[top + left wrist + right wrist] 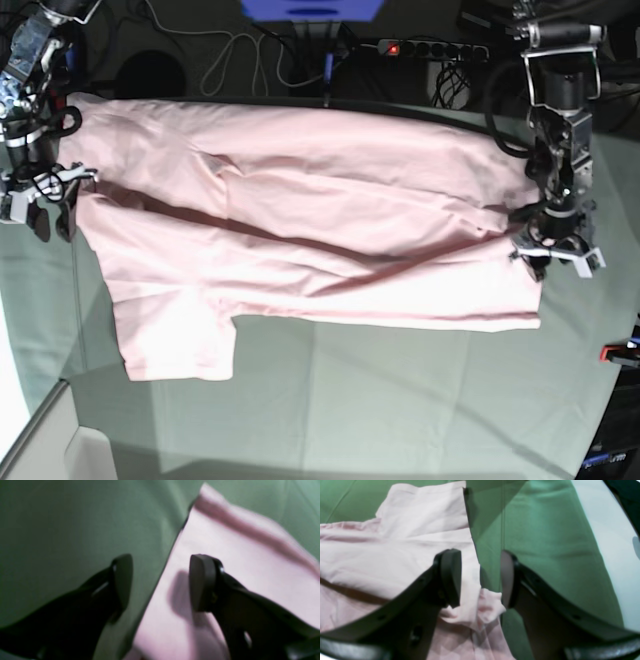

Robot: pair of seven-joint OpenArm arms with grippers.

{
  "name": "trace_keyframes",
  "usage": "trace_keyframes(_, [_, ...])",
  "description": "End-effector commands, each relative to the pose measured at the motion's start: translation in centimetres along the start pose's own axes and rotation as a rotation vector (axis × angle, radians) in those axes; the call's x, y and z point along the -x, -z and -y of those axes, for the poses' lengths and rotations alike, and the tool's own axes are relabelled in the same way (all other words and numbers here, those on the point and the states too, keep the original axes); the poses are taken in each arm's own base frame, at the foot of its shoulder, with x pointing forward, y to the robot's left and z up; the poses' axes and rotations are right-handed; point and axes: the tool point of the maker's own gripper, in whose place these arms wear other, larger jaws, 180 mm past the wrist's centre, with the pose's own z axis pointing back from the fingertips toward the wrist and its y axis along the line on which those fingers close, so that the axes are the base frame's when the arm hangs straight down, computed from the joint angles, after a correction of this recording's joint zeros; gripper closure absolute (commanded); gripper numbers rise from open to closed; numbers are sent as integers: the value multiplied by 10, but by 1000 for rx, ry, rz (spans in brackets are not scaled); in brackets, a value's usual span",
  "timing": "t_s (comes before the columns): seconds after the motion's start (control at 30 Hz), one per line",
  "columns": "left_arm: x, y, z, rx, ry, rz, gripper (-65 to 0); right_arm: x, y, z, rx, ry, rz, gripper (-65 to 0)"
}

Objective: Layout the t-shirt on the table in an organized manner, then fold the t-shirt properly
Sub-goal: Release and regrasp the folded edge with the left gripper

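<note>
Pink cloth covers much of the green table [400, 400]: the t-shirt [300, 230] lies spread out wide, stretching from one side to the other. One sleeve sticks out toward the near edge. So the laying-out part looks mostly done. It is not neat yet, though. Long wrinkles and a dark fold line run across the middle, and the far part seems doubled over. No printed letters show from here.

The left end effector [160, 585] has its two pads apart, with nothing between them. It hangs right over the straight edge of the shirt, one pad above pink cloth and one above green. The right end effector [480, 577] is apart too, over a bunched bit of the shirt's edge, but it does not pinch it.

I think the smoothing still needs finishing, and the real folding has not begun.
</note>
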Motion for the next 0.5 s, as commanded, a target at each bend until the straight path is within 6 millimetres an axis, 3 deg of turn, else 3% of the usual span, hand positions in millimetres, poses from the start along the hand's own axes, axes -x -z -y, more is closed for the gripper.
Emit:
trace_keyframes(0.0, [-22,4,6,18,-5,58,-349,-15,-1,5,1,-8,52,-263])
trace_keyframes(0.2, [-17,4,9,21,-2,48,-347,-16,-2,5,4,-8,54,-263])
trace_keyframes(0.33, [-4,3,27,63,20,18,-346,-15,-2,4,4,-8,54,-263])
trace_keyframes(0.4, [4,3,33,78,37,0,-314,-15,-2,4,4,-8,54,-263])
trace_keyframes(0.47, [5,3,33,80,38,-4,-232,-15,-3,5,5,-8,54,-263])
